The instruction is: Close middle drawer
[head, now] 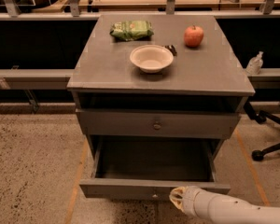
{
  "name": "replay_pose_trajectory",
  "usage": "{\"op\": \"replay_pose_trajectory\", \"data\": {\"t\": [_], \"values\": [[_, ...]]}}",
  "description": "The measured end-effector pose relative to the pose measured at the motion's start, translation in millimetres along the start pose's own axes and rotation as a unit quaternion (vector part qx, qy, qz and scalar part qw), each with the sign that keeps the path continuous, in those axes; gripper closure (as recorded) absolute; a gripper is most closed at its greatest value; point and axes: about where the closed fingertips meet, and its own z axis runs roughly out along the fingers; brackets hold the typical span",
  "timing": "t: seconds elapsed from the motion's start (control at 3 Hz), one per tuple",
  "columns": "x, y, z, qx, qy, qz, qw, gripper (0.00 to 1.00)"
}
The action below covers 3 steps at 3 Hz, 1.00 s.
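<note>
The grey cabinet [107,73] has its middle drawer [130,188] pulled far out, and its dark inside [154,160] is empty. The drawer's flat grey front faces me low in the camera view, with a small knob [154,196] at its centre. My gripper [177,200] is at the tip of a white arm [233,211] that comes in from the bottom right. It sits right at the lower edge of the drawer front, just right of the knob. The top drawer [157,124] above is nearly shut. The bottom drawer is hidden under the open one.
On the cabinet top are a white bowl [151,58], a red apple [193,36], a green bag [131,30] and a small dark object [171,50]. An office chair base [266,148] stands on the floor at right. A rail with a spray bottle [255,63] runs behind.
</note>
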Motion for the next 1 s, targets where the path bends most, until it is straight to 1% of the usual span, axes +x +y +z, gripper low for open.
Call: {"op": "replay_pose_trajectory", "data": {"t": [0.33,0.67,1.0], "values": [[8.4,3.1,26.9,0.008,-0.012,-0.001,0.9999,1.00],[13.0,-7.5,44.2,0.038,0.001,-0.018,0.9991,1.00],[13.6,-11.5,47.4,0.046,0.004,-0.022,0.9987,1.00]]}}
